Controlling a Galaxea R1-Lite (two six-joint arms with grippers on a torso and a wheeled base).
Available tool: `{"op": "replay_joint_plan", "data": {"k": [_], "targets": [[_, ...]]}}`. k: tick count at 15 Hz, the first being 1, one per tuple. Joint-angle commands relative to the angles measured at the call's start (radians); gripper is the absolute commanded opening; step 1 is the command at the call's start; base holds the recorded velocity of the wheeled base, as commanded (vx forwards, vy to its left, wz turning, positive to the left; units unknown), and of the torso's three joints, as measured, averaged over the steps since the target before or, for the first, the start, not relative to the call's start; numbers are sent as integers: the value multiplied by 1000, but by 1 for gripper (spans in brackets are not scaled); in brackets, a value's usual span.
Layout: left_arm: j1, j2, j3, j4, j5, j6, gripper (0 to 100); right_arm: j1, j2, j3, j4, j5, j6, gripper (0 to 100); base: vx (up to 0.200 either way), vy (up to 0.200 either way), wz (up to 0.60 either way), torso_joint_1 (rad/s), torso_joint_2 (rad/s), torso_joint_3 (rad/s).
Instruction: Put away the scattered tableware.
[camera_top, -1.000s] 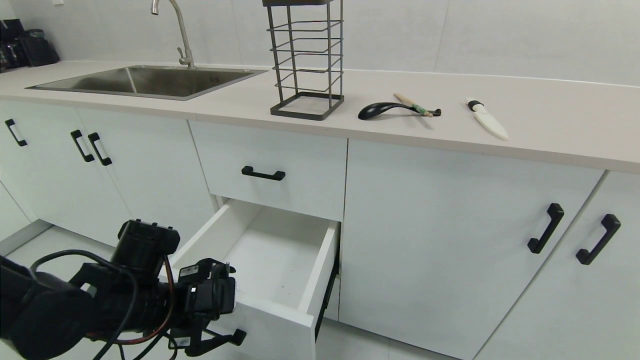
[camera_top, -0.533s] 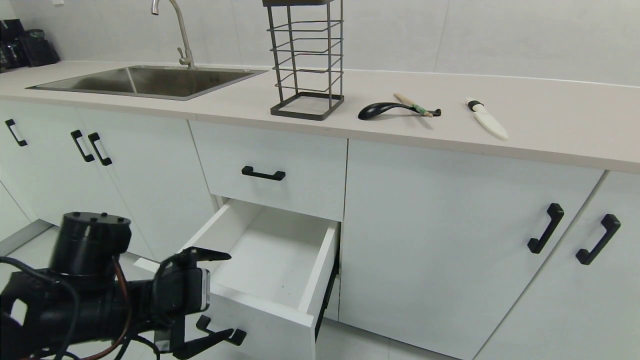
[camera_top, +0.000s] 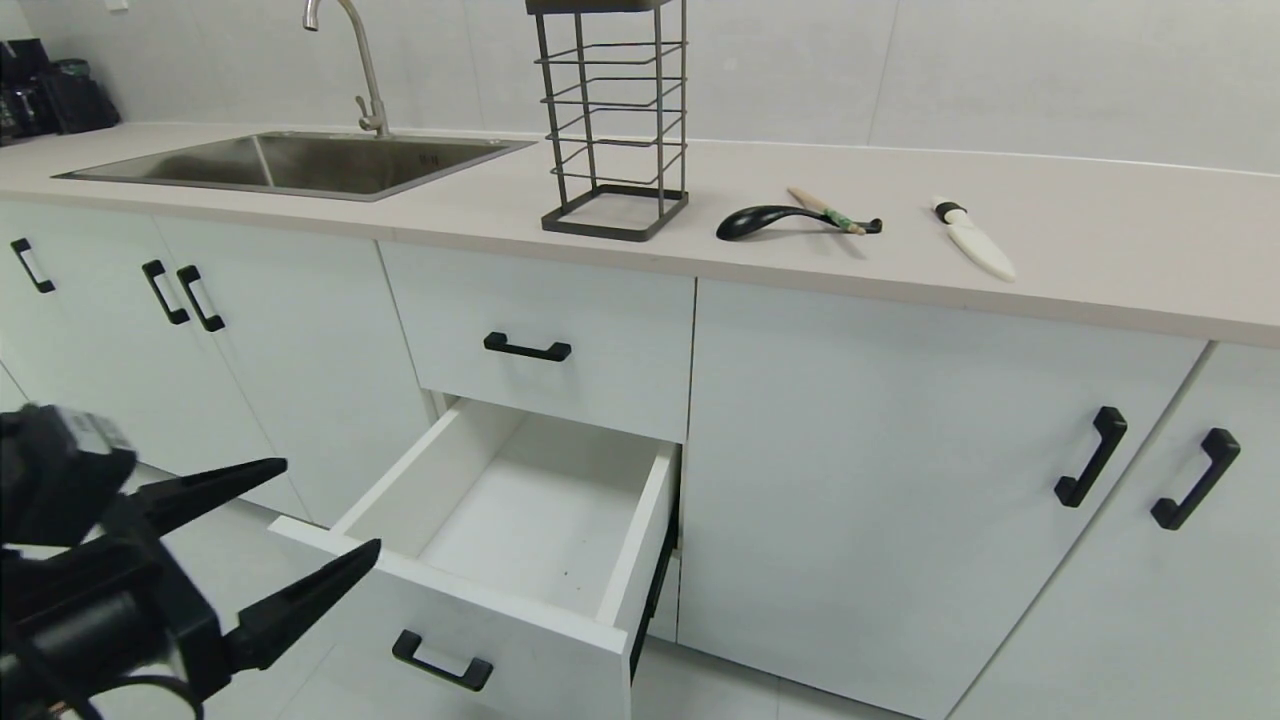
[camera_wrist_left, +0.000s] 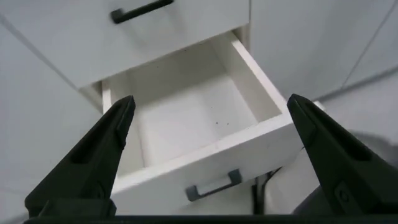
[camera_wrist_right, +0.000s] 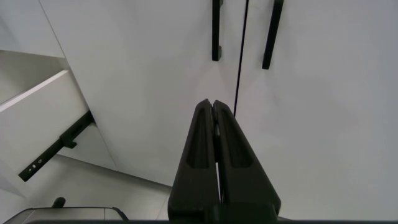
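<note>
On the counter lie a black spoon (camera_top: 775, 218), a pair of wooden chopsticks (camera_top: 825, 210) across its handle, and a white knife (camera_top: 974, 238) further right. Below, a white drawer (camera_top: 520, 520) stands pulled out and holds nothing; the left wrist view looks down into this drawer (camera_wrist_left: 186, 115). My left gripper (camera_top: 325, 505) is open, low and to the left of the drawer front, with nothing between its fingers (camera_wrist_left: 102, 155). My right gripper (camera_wrist_right: 213, 107) is shut with nothing in it, facing white cabinet doors with black handles (camera_wrist_right: 272, 31).
A black wire rack (camera_top: 612, 120) stands on the counter left of the spoon. A steel sink (camera_top: 290, 160) with a faucet (camera_top: 360, 60) lies far left. A shut drawer (camera_top: 540, 335) sits above the open one. Cabinet doors (camera_top: 930, 480) fill the right.
My left arm has pulled back to the left and away from the drawer's handle, and its fingers have stayed wide open. The drawer stays pulled out.
</note>
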Motion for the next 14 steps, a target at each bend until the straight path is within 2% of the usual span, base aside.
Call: {"op": "replay_joint_plan", "data": {"k": [1, 2, 3, 4, 5, 7, 9, 10, 11, 12, 13, 14], "targets": [[137, -258, 114, -9, 39, -118, 100, 0, 1, 0, 0, 0, 0, 0, 0, 0, 0, 0, 0, 0], [200, -333, 149, -9, 35, -118, 100, 0, 1, 0, 0, 0, 0, 0, 0, 0, 0, 0, 0, 0], [200, -333, 149, -9, 35, -118, 100, 0, 1, 0, 0, 0, 0, 0, 0, 0, 0, 0, 0, 0], [240, -534, 232, -4, 30, -106, 100, 0, 1, 0, 0, 0, 0, 0, 0, 0, 0, 0, 0, 0], [241, -629, 250, 28, 30, -86, 100, 0, 1, 0, 0, 0, 0, 0, 0, 0, 0, 0, 0, 0], [249, -792, 253, 155, 38, -79, 100, 0, 1, 0, 0, 1, 0, 0, 0, 0, 0, 0, 0, 0], [248, -1017, 261, 477, 50, -58, 100, 0, 1, -1, 0, 0, 0, 0, 0, 0, 0, 0, 0, 0], [248, -1011, 253, 505, 79, -50, 100, 0, 1, -1, 0, 0, 0, 0, 0, 0, 0, 0, 0, 0], [248, -1017, 256, 491, 168, -64, 100, 0, 1, 0, 0, 0, 0, 0, 0, 0, 0, 0, 0, 0], [248, -1017, 255, 497, 317, -67, 100, 0, 1, 0, 0, 1, 0, 0, 0, 0, 0, 0, 0, 0], [248, -1017, 255, 497, 385, -72, 100, 0, 1, 0, 0, 0, 0, 0, 0, 0, 0, 0, 0, 0], [248, -1017, 256, 496, 383, -75, 100, 0, 1, 0, 0, 0, 0, 0, 0, 0, 0, 0, 0, 0]]}}
